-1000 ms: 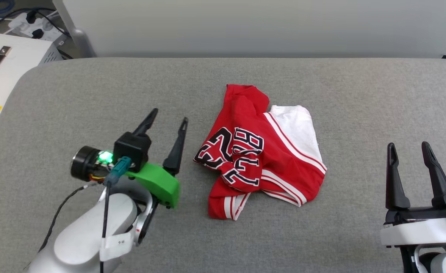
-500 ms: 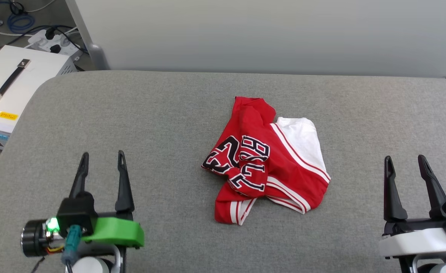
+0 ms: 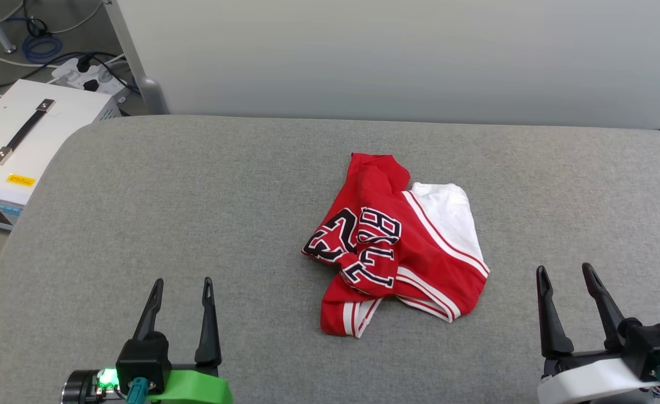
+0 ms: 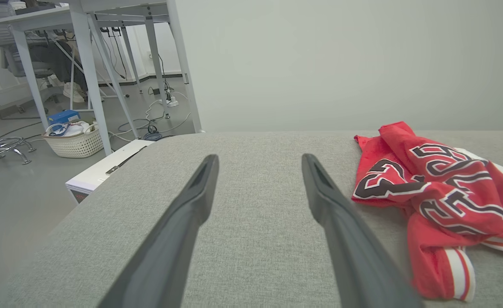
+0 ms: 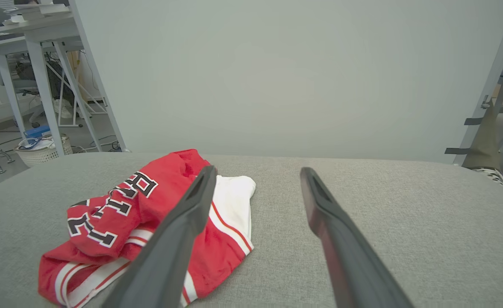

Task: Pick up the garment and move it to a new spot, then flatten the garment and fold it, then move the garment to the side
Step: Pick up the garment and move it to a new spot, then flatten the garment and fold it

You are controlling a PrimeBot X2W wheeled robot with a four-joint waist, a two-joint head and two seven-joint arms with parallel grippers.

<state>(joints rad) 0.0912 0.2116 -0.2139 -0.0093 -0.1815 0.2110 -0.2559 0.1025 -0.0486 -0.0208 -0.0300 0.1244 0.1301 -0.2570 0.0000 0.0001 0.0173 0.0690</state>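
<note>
The garment (image 3: 397, 247) sits crumpled in the middle of the grey table (image 3: 195, 196), between the two sets of jaws and well apart from both. Left jaws are spread wide with nothing in them, down at the near left. Right jaws are the same, wide and empty, at the near right. The shirt's so bunched up that the black lettering folds over itself and is only partly readable. In the left wrist view it runs off the right edge.
</note>
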